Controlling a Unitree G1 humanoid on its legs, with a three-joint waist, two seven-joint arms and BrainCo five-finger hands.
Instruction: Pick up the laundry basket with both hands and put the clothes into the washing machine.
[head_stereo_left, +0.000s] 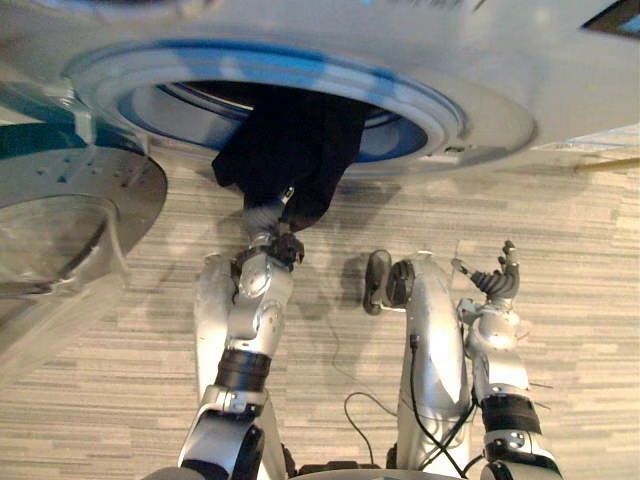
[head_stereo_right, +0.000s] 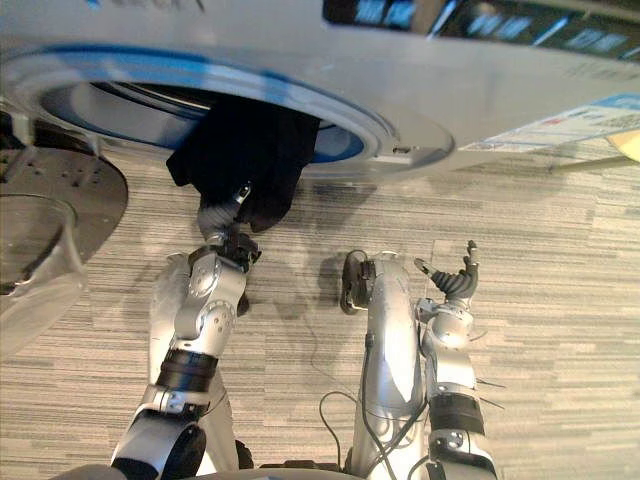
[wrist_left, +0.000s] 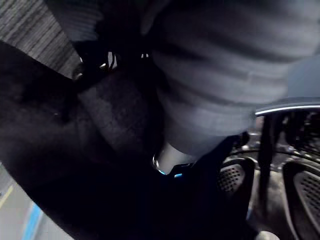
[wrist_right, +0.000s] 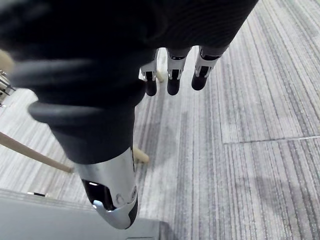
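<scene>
Dark garment (head_stereo_left: 290, 150) hangs half out of the washing machine's (head_stereo_left: 480, 60) drum mouth, so loading looks partly done and the cloth needs pushing fully in. Left hand (head_stereo_left: 262, 218) is buried in the cloth from below, and it grips the garment. Right hand (head_stereo_left: 497, 282) sits well right, loosely spread and empty. The label (head_stereo_right: 560, 127) on the machine front is too small to read.

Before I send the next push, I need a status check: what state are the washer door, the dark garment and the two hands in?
washer door: open, swung to the robot's left.
dark garment: hanging out of the drum opening over its rim.
left hand: up against the garment's hanging end, partly buried in the cloth.
right hand: open, holding nothing, over the floor.
</scene>
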